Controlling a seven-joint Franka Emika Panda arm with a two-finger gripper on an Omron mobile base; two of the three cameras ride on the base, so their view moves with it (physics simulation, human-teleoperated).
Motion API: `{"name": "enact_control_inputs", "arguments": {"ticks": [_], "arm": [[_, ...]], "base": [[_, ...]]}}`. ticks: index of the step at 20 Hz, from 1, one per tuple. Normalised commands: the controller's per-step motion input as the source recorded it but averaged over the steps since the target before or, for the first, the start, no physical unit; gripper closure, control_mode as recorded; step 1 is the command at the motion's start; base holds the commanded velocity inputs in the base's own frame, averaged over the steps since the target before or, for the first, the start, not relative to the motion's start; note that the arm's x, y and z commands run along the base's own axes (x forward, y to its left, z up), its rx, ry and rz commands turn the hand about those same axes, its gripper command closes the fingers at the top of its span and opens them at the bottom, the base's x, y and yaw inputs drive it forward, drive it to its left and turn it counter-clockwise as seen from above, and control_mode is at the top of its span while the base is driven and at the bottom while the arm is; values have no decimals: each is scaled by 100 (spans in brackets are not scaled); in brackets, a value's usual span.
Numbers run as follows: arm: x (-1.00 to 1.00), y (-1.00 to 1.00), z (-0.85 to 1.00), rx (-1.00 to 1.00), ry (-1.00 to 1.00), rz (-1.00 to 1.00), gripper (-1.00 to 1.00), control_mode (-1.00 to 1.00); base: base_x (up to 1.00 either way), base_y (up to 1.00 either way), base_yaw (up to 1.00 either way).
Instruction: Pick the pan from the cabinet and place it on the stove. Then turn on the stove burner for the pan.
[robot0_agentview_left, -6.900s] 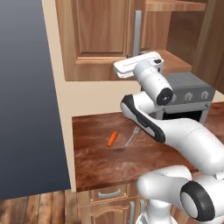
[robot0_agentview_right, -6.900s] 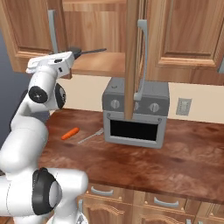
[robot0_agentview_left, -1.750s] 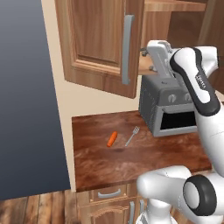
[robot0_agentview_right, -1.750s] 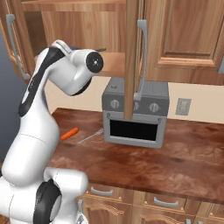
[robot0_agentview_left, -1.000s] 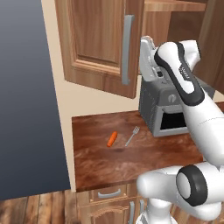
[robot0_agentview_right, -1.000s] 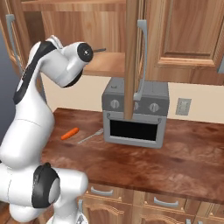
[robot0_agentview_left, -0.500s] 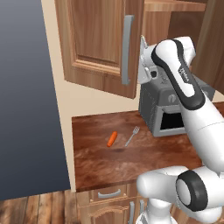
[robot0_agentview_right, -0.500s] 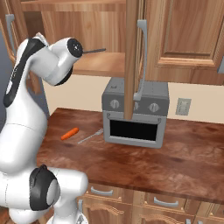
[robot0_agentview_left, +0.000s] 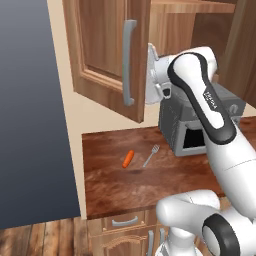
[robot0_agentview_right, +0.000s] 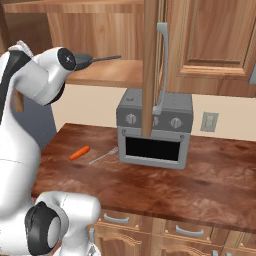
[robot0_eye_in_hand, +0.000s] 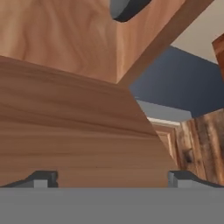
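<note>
The cabinet (robot0_agentview_right: 107, 73) stands with both doors swung open over the counter. On its lower shelf the pan's thin dark handle (robot0_agentview_right: 103, 58) and part of its dark body show, sticking out to the right from behind my arm; the rest of the body is hidden. My white hand (robot0_agentview_left: 152, 75) is raised close behind the inner edge of the left door (robot0_agentview_left: 100, 50), beside that door's grey bar handle (robot0_agentview_left: 129, 62). In the hand view my gripper (robot0_eye_in_hand: 111, 180) is open, its fingertips (robot0_eye_in_hand: 42, 178) wide apart, with bare wood close in front and nothing between them. The stove is out of view.
A boxy silver oven (robot0_agentview_right: 155, 130) sits on the wooden counter (robot0_agentview_right: 200, 175) under the cabinet. An orange carrot (robot0_agentview_left: 128, 158) and a fork (robot0_agentview_left: 151, 155) lie left of it. The right door (robot0_agentview_right: 152, 65) hangs open in front of the oven. A dark wall (robot0_agentview_left: 30, 115) bounds the left.
The left cabinet door has been swung open. Over the last second my hand has moved left, at the open door's inner edge, as the door swung further open. The jaws stayed open.
</note>
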Motion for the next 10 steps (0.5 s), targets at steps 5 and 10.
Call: {"name": "enact_control_inputs", "arguments": {"ticks": [5,10], "arm": [[-44,57,0,0,0,8,-100,-100],[-37,58,0,0,0,8,-100,-100]], "base": [[0,0,0],[0,0,0]]}}
